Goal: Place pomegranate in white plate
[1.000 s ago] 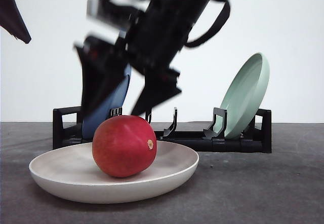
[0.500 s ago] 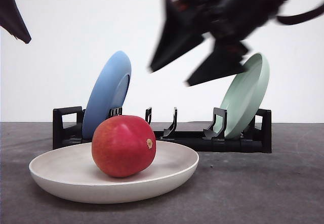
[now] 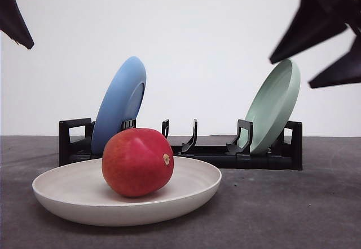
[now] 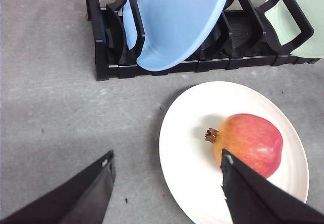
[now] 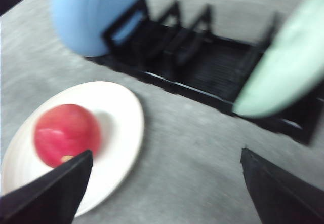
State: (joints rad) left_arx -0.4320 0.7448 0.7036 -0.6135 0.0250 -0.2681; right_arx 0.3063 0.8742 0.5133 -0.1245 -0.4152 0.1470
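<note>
Front view: pomegranate (image 3: pixel 137 162) inside white plate (image 3: pixel 73 195) rim.

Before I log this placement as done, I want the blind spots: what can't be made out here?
- Right pincer: front view, cut off by the frame edge and motion-blurred.
- Left pincer: left wrist view, fingers run off the edge.
- Pomegranate: one finger covers its near side.
- White plate: right wrist view is blurred; a finger hides part of the rim.

Grey table (image 3: pixel 316 215): white plate (image 3: pixel 73 201), black rack (image 3: pixel 271 160)
</note>
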